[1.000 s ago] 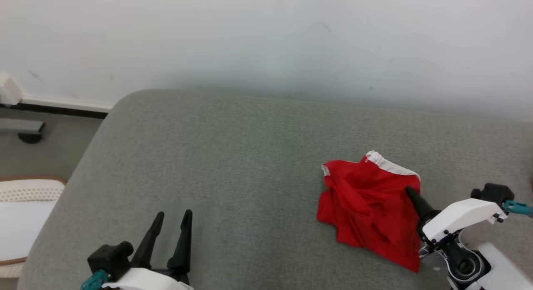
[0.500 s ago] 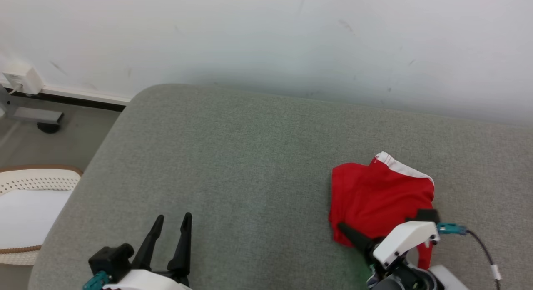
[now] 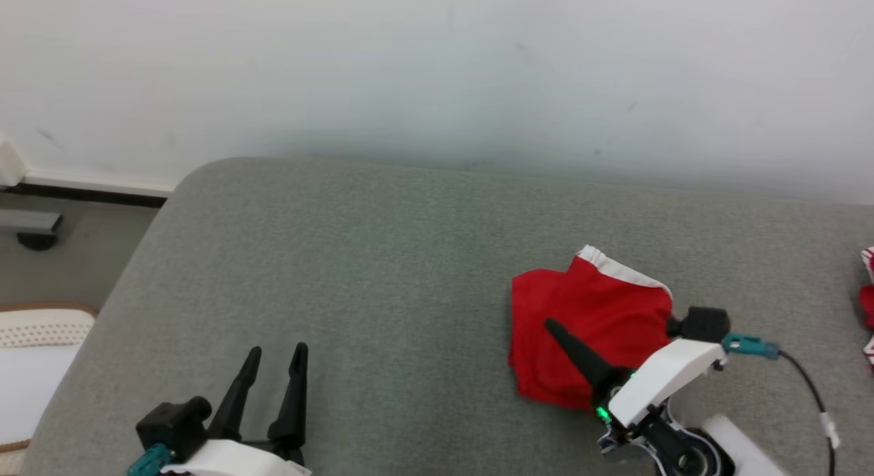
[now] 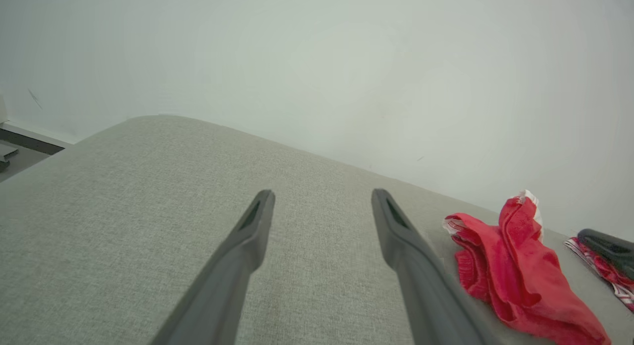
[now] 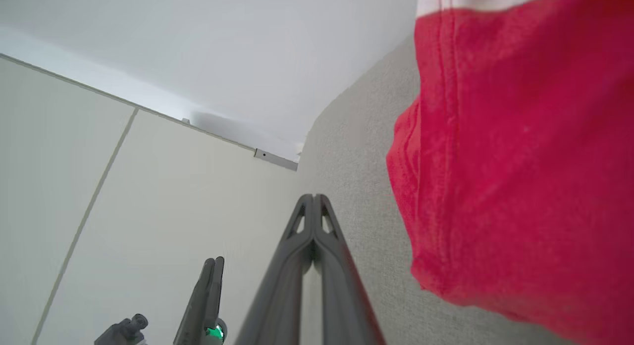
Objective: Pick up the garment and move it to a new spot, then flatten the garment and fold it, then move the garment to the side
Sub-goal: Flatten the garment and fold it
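- Overhead, the red garment point(image 3: 614, 312) is seen tidier on the grey cushion point(image 3: 375, 291); the right gripper point(image 3: 548, 322), pressed together, has been swept across it.
- Left wrist: the left gripper point(image 4: 322, 196) is held apart, empty.
- Right wrist: nothing is pinched; flattening is judged underway.

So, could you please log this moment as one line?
garment: crumpled on cushion | right gripper: shut, empty, over garment | left gripper: open, empty, over cushion
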### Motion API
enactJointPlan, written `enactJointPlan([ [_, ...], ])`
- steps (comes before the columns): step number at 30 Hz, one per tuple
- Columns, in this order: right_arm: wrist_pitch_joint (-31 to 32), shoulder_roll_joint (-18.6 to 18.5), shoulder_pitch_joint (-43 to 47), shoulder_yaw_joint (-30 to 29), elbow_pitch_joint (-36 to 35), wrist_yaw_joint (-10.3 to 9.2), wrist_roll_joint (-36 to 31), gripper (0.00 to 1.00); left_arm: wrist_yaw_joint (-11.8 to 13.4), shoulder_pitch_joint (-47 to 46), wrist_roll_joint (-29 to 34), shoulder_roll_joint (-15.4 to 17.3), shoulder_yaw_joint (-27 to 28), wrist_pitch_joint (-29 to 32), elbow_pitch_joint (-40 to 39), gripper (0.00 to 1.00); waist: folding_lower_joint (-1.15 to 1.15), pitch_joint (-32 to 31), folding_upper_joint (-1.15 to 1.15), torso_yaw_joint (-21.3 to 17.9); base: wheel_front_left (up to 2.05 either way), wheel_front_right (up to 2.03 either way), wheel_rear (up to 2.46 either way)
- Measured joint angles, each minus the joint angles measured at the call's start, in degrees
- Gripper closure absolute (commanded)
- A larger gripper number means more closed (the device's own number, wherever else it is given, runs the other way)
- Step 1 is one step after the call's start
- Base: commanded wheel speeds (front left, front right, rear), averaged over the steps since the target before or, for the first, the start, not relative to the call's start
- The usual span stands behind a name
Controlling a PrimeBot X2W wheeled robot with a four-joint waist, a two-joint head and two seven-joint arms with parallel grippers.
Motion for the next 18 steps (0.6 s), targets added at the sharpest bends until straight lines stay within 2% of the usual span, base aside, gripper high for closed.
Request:
enactJointPlan([
  [2,-2.8,-2.2,0.2,0.2,-3.5,0.00,-3.5,1.00,0.0,0.1,0.5,0.0,0.3,0.0,-0.5,0.00,0.00,-0.4,0.00,-1.0,0.00,0.00,0.00],
  [3,-4.2,-3.1,0.4,0.2,-5.3,0.00,-4.5,0.85,0.0,0.3,0.5,0.0,0.5,0.0,-0.7,0.00,0.00,-0.6,0.00,-1.5,0.00,0.00,0.00],
  [5,-6.9,-5.1,1.0,0.2,-8.0,0.00,-7.5,0.46,0.0,0.5,0.9,0.0,1.0,0.0,-1.0,0.00,0.00,-1.0,0.00,-2.7,0.00,0.00,0.00],
  [6,-8.4,-6.3,1.1,0.4,-9.0,0.00,-9.3,0.00,0.0,0.6,1.2,0.0,1.3,0.0,-1.2,0.00,0.00,-1.2,0.00,-3.3,0.00,0.00,0.00],
  [13,-21.0,-12.9,1.0,-1.4,-10.7,0.00,-23.9,0.00,0.3,1.1,3.2,0.1,3.4,0.0,-3.1,0.00,0.00,-1.8,0.00,-8.1,0.00,0.00,0.00],
  [18,-24.8,-13.5,2.1,-5.5,-10.5,0.00,-31.5,0.00,0.6,1.3,4.6,-0.1,5.3,0.0,-4.5,0.00,0.00,-2.0,0.00,-11.2,0.00,0.00,0.00],
])
